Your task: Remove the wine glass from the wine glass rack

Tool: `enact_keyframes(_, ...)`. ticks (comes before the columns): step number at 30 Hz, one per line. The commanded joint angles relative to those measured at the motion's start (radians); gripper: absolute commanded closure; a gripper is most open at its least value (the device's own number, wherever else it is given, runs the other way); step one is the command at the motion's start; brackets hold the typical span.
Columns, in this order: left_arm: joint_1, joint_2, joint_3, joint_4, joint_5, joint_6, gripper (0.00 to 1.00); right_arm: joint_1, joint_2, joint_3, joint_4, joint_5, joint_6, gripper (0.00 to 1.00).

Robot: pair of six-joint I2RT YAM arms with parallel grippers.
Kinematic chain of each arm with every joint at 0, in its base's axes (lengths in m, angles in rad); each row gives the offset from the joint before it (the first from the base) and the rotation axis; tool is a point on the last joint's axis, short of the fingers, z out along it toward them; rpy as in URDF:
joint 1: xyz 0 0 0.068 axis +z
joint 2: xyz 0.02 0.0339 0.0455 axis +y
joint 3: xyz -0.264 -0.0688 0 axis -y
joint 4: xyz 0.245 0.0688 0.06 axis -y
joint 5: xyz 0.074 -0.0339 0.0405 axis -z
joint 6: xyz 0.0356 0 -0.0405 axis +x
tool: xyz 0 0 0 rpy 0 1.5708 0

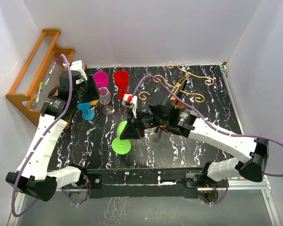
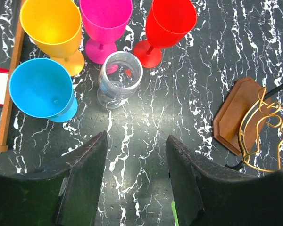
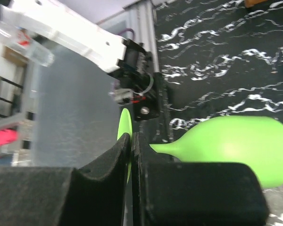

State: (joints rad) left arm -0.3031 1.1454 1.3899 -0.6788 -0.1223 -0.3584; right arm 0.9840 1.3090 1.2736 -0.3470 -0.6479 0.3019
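Slippage threatens the green wine glass (image 3: 236, 146), clear of the wine glass rack (image 2: 236, 115) and tipped sideways over the table (image 1: 170, 150), since the right gripper (image 3: 131, 141) pinches only its thin stem while the left gripper (image 2: 137, 141) hangs open.

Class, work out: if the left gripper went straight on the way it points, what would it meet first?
Probably the clear glass, straight ahead of the left gripper; depth is unclear.
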Motion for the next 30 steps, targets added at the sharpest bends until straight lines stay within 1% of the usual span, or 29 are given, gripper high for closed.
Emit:
enact_keyframes(1,0.004,0.002,0.089,-0.092,-0.064,0.015,0.48,0.085,0.01,0.036,-0.039,0.265,-0.306,0.92)
enact_keyframes(4,0.004,0.01,0.123,-0.12,-0.06,0.015,0.46,0.181,0.004,-0.02,-0.013,0.471,-0.437,0.92)
enact_keyframes(7,0.004,0.016,0.139,-0.126,-0.009,0.008,0.45,0.303,-0.001,-0.103,0.047,0.72,-0.574,0.92)
enact_keyframes(9,0.004,0.021,0.143,-0.127,0.043,0.003,0.45,0.37,0.003,-0.166,0.1,0.851,-0.661,0.92)
enact_keyframes(11,0.004,0.029,0.143,-0.125,0.102,0.0,0.45,0.447,0.01,-0.238,0.174,0.985,-0.76,0.92)
enact_keyframes(16,0.004,0.042,0.129,-0.129,0.239,0.007,0.45,0.57,0.049,-0.421,0.424,1.243,-1.012,0.92)
enact_keyframes(20,0.004,0.034,0.111,-0.133,0.337,0.02,0.46,0.636,0.1,-0.508,0.587,1.378,-1.214,0.92)
enact_keyframes(23,0.004,0.028,0.093,-0.133,0.422,0.018,0.46,0.667,0.132,-0.596,0.794,1.444,-1.41,0.92)
enact_keyframes(24,0.004,0.029,0.087,-0.134,0.45,0.015,0.46,0.672,0.14,-0.619,0.846,1.452,-1.483,0.92)
enact_keyframes(27,0.004,0.027,0.066,-0.137,0.533,0.006,0.46,0.678,0.164,-0.681,0.972,1.458,-1.599,0.92)
enact_keyframes(30,0.004,0.018,0.034,-0.146,0.631,0.018,0.46,0.68,0.169,-0.773,1.124,1.424,-1.747,0.92)
